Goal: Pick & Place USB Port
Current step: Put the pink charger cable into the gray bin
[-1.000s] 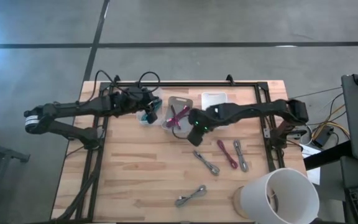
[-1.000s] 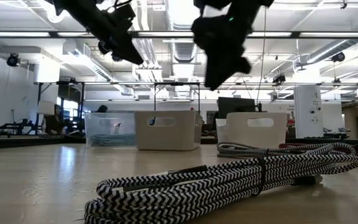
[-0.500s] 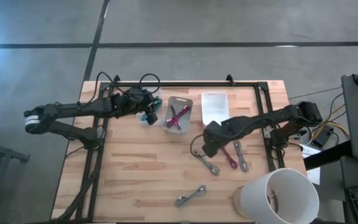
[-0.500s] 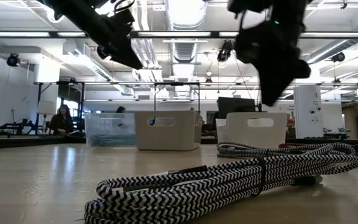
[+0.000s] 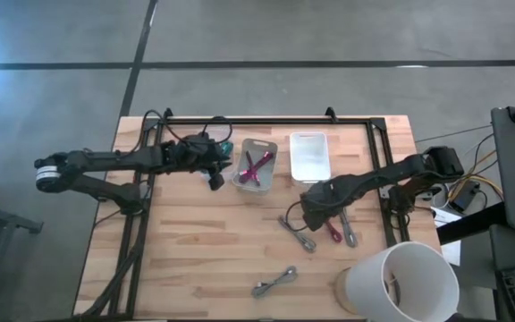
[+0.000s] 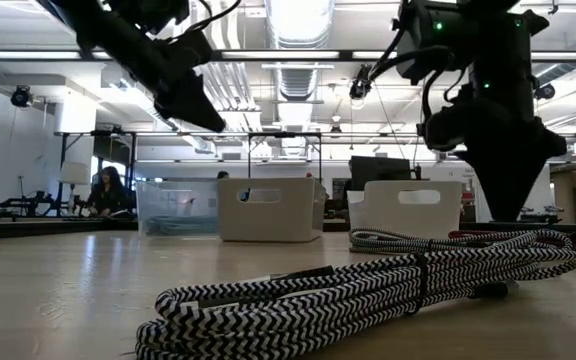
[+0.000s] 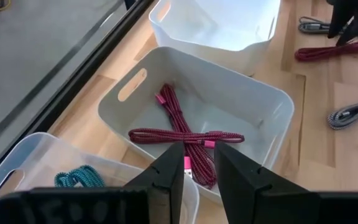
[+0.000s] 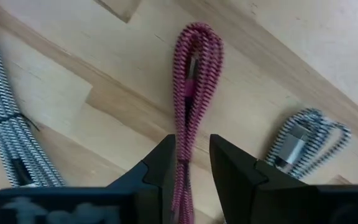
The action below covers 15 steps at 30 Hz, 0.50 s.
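USB cable, red braided [image 8: 188, 99], bundled, lies flat on the wooden table [image 5: 195, 250], right of centre. In the high view it [image 5: 332, 227] sits between a black-and-white cable [image 5: 299, 234] and a grey cable [image 5: 348, 226], all three near one another but apart.

My right claw [image 8: 187, 163] is low over the red bundle. Fingers [image 8: 156, 167] stand narrowly parted, one on each side of the cable's length, the cable running between them. Cannot tell whether the pads touch it. From above, this claw [image 5: 312, 215] covers the far end of the bundle.

My left claw [image 7: 192, 169] hovers at the bins on the far left part of the table, fingers a narrow gap apart, nothing between them. Ahead of it: a white bin [image 7: 263, 106] holding two crossed red cables [image 7: 185, 137]; beside that, a clear bin [image 7: 23, 162] with a teal cable [image 7: 79, 177]; beyond, another white bin [image 7: 229, 37].

A further black-and-white bundle [image 5: 275, 283] lies alone near the front edge. A white cylinder [image 5: 401, 277] stands at the front right corner.
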Motion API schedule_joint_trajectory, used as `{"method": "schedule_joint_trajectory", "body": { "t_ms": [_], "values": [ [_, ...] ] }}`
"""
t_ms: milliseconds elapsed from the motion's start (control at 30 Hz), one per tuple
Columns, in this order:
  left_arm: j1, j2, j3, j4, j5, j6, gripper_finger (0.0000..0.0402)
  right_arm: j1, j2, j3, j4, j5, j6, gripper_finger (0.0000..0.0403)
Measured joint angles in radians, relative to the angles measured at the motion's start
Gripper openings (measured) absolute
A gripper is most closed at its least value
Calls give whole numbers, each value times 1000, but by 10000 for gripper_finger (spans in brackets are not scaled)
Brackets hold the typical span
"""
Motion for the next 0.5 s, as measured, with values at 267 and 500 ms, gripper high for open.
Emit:
{"method": "schedule_joint_trajectory", "body": {
  "t_ms": [267, 500],
  "values": [
    [0, 0, -26, 55, 0, 1, 92, 0, 2, -106, 189, 2, 76, 79],
    [0, 0, -26, 61, 0, 1, 92, 0, 1, -134, 197, 18, 70, 61]
  ]
}}
